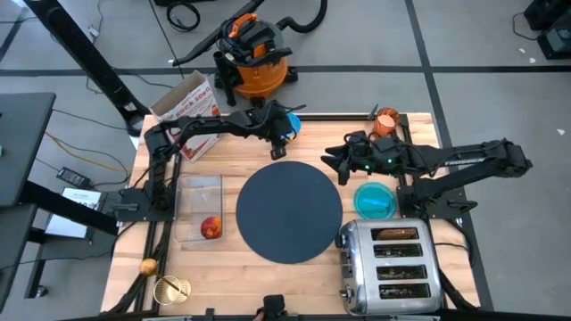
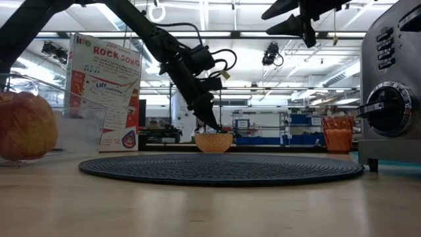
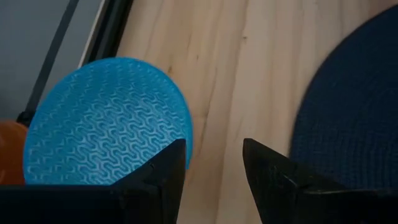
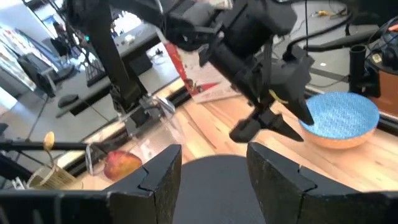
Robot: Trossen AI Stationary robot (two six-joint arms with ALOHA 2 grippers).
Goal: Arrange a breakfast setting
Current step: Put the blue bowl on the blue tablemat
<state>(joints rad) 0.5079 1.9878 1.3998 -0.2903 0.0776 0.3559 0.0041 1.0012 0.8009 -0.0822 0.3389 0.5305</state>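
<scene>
a white and red cardboard box [image 2: 105, 92] reads "rock song". the left gripper [image 1: 278, 145], fingers open, hovers beside the small light-blue bowl [image 1: 292, 124]; the right gripper [image 1: 332, 159], also open, hangs above the large dark slate-blue round mat [image 1: 288, 212].

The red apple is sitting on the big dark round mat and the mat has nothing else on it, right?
Not quite. In the high view the red apple lies in the clear container left of the dark round mat, not on it. The mat itself is bare.
</scene>
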